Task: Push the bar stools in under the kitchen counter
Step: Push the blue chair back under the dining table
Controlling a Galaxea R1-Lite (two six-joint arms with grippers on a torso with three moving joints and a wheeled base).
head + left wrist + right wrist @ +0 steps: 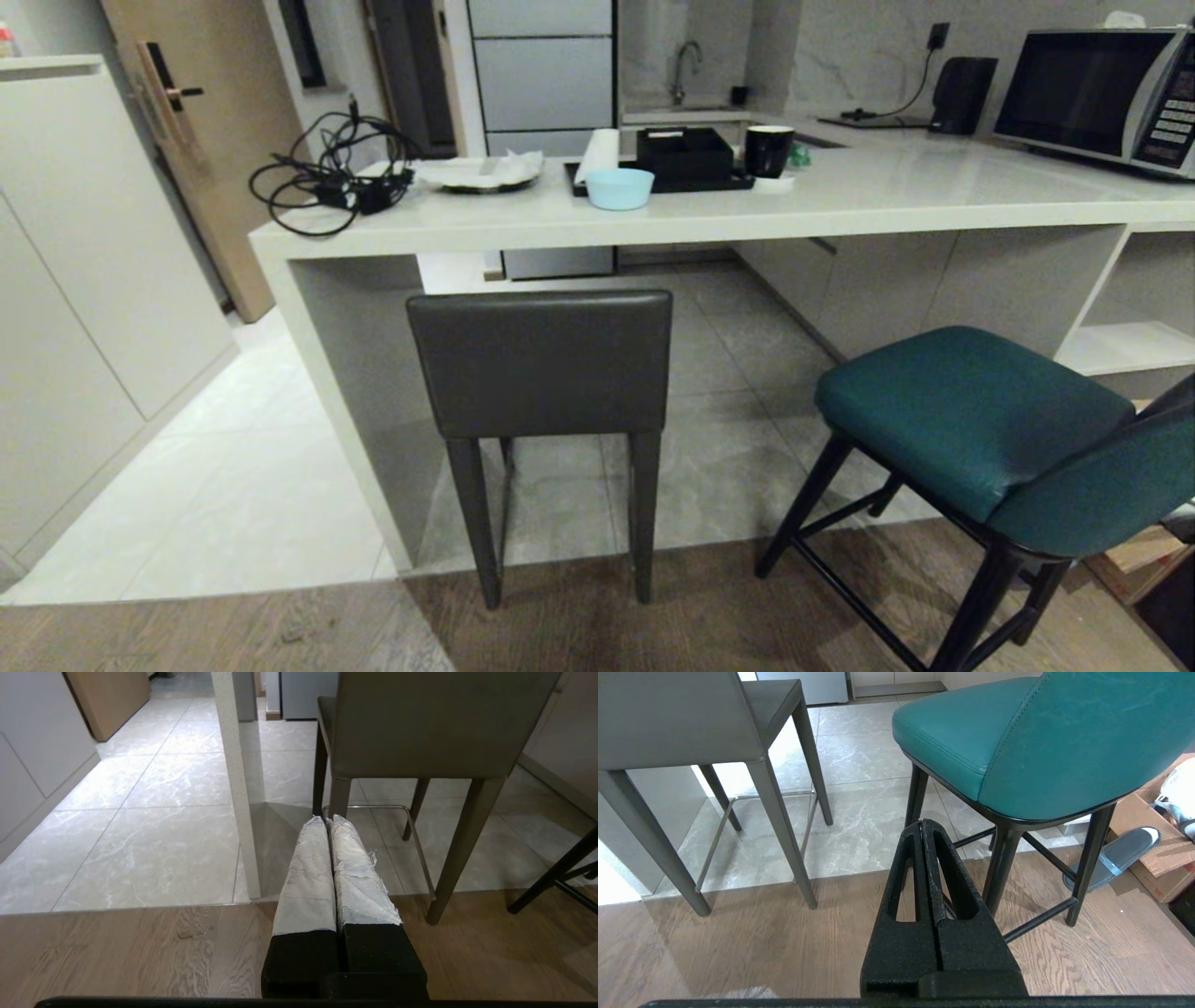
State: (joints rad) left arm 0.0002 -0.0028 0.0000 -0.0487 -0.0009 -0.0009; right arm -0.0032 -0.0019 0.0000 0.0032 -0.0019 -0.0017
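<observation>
Stools (1017, 742) stand apart beyond closed right gripper (924, 823).

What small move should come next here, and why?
Probably bring the shut left gripper forward to the grey stool's backrest. Its seat already sits partly under the counter, while the teal stool stands angled and farther out. Neither gripper touches anything.

We can read no text, brand, label or number anywhere. The microwave (1100, 93) on the counter (840, 201) has a keypad, but we cannot make out its markings. We find the stools unmarked.
</observation>
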